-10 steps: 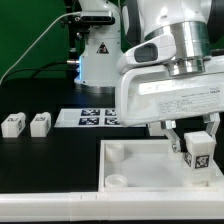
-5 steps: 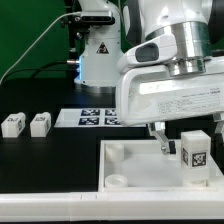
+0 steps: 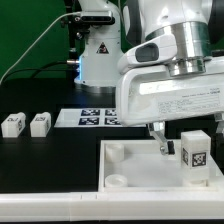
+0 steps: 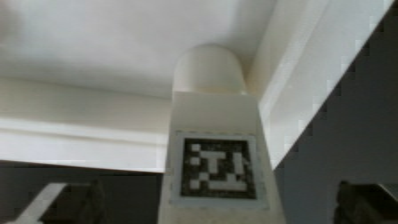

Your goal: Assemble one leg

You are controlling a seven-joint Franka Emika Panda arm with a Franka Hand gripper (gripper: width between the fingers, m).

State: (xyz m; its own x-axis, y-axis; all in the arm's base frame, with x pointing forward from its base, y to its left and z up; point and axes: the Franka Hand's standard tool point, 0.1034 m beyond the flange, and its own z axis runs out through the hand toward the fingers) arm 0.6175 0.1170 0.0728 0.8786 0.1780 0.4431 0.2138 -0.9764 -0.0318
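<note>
Ext. view: the arm (image 3: pixel 175 60) fills the upper right, w/ the gripper (image 3: pixel 189 146) hanging low over the plate (image 3: pixel 140 165), twd the ext. view's right. The gripper is released, jaws spread. One finger (image 3: pixel 160 141) stands on the ext. view's left of the leg (image 3: pixel 197 153) w/ a clear gap btwn them, not touching. The other finger is mostly hidden by the leg and the frame edge.

The leg stands upright on the plate, near the plate's edge on the ext. view's right, w/ its black-and-white tag face twd the camera. Can't tell whether its base sits in a socket.

The plate is flat and white and lies on the black counter (image 3: pixel 50 160). One round socket (image 3: pixel 117 181) shows at its near corner on the ext. view's left.

A spare leg (image 3: pixel 12 124) and a second spare leg (image 3: pixel 39 123) lie side by side on the counter at the ext. view's left, close to each other and well apart from the plate. The marker board (image 3: pixel 92 119) lies flat on the counter behind the plate, btwn the spare legs and the arm. Its far end is covered by the arm.

Wrist view: the leg runs through the middle of the pic, its tag (image 4: pixel 219 166) readable but soft. The fingers (image 4: pixel 50 206) show as dark shapes on either side of it, each apart from the leg. Past the tag the leg ends in a rounded white tip (image 4: pixel 214 70) against the plate's white surface. It is too blurry to tell how the tip meets the plate.
</note>
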